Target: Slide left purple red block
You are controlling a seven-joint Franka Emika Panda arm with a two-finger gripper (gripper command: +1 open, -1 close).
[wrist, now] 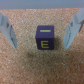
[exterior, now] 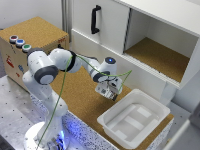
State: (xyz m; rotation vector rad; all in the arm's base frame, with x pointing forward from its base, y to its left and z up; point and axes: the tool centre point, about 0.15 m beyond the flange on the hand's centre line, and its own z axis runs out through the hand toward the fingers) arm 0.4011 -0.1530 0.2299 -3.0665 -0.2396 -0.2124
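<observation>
From the exterior view's left: three buttons (exterior: 19,43) on one cork-topped box (exterior: 35,32), one arm, one white bin (exterior: 134,118), nothing visible inside it. One purple block (wrist: 46,38) lies on the cork surface (wrist: 30,67) between the gripper (wrist: 42,31) fingers (wrist: 8,31), jaws spread wide, clear of both sides.

The surface (wrist: 30,70) looks like rough, speckled cork. The block (wrist: 46,39) is matt purple with yellow markings. The arm (exterior: 47,67) has glossy white plastic shells. The tray (exterior: 134,118) is smooth white plastic.
</observation>
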